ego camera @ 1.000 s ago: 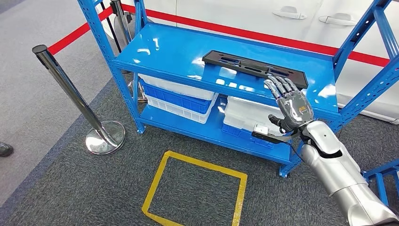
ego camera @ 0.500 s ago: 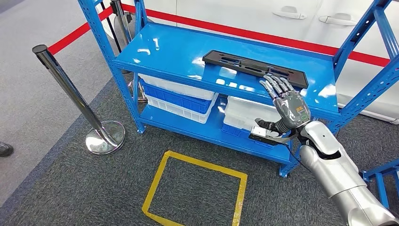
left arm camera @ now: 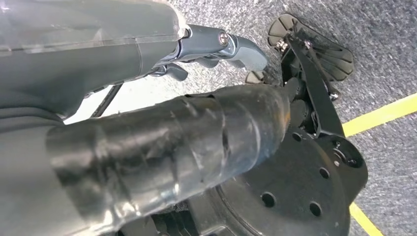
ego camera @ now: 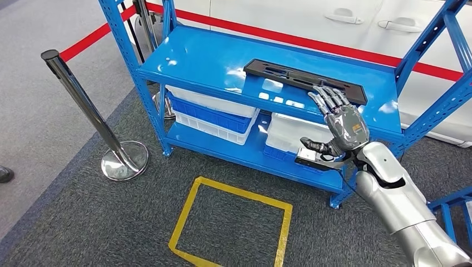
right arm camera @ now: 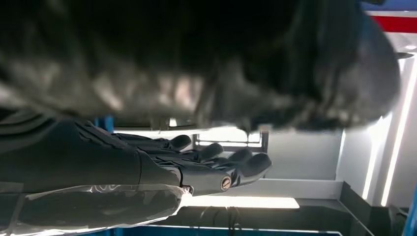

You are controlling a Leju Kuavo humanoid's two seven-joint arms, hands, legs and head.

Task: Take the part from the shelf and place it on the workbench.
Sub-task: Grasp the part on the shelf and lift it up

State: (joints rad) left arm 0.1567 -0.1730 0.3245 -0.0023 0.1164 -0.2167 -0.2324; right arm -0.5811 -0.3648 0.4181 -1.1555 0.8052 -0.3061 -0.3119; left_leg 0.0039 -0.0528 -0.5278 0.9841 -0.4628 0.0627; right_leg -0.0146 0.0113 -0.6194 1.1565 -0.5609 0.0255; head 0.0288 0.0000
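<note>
Head view: right hand (ego camera: 341, 121) empty, fingers spread, fingertips near black slotted part (ego camera: 304, 80) lying on blue shelf (ego camera: 206, 58) top. Best slide fingers under near edge before closing.

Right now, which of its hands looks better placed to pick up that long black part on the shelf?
The right hand: its fingers are spread at the black part on the blue shelf. The left hand hangs by the floor.
</note>
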